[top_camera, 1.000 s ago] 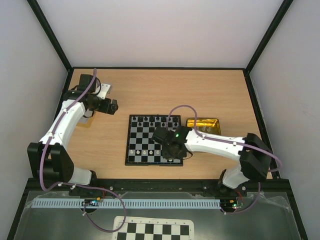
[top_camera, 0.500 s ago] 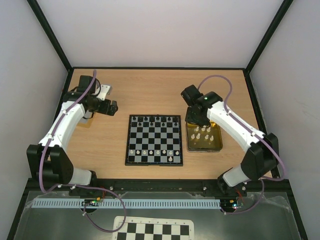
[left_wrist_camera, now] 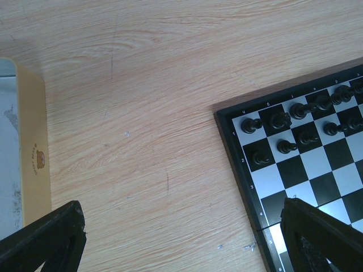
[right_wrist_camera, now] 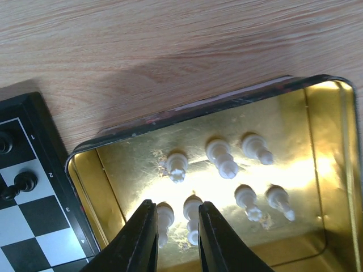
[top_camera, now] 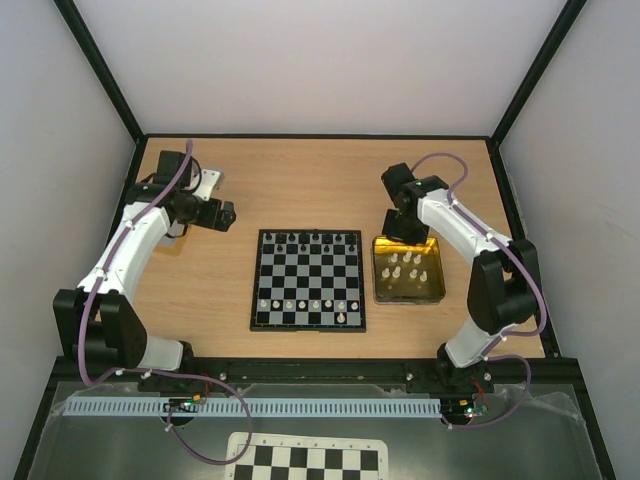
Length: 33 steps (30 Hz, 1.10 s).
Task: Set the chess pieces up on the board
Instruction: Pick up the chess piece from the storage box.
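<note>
Right arm has swung off the board since a second ago, when its gripper hung over the near right squares; it now reaches to the far edge of the tray. Left arm has not shifted.

One wooden table fills the middle of the overhead view. One framed board lies at its centre, and one gold tin tray sits just beside the board's right edge.

The right gripper hovers over the tray's far side, its two fingers close together with a narrow gap and nothing clamped. In the wrist view, seven white chess pieces stand in the tray: three in an upper row, two at right, and two at the bottom centre by the fingertips, both showing through the gap.

More white pieces stand on the board's two near rows, about nine, too small to count surely. Black chessmen fill the two far rows.

The left gripper hangs wide open and empty over bare table, up and left of the board.
</note>
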Available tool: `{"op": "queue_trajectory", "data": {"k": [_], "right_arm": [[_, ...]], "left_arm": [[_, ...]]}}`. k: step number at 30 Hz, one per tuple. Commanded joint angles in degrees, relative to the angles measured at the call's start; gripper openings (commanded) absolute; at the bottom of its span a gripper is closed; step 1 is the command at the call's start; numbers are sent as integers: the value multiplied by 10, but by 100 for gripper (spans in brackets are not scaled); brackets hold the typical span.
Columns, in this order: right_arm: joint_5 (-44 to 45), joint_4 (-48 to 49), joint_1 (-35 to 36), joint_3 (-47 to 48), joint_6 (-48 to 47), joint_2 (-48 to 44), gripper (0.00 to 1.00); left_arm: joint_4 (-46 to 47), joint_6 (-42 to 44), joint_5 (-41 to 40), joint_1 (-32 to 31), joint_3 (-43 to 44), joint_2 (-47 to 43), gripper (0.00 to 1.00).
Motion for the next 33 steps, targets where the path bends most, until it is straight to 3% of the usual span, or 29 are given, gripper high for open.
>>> {"op": "queue_trajectory", "data": {"k": [1, 33], "right_arm": [[-28, 31, -2, -15, -17, 18, 20], [-28, 95, -11, -92, -30, 58, 21]], "left_arm": [[3, 0, 3, 4, -3, -11, 94], [-1, -1, -2, 6, 1, -10, 94]]}}
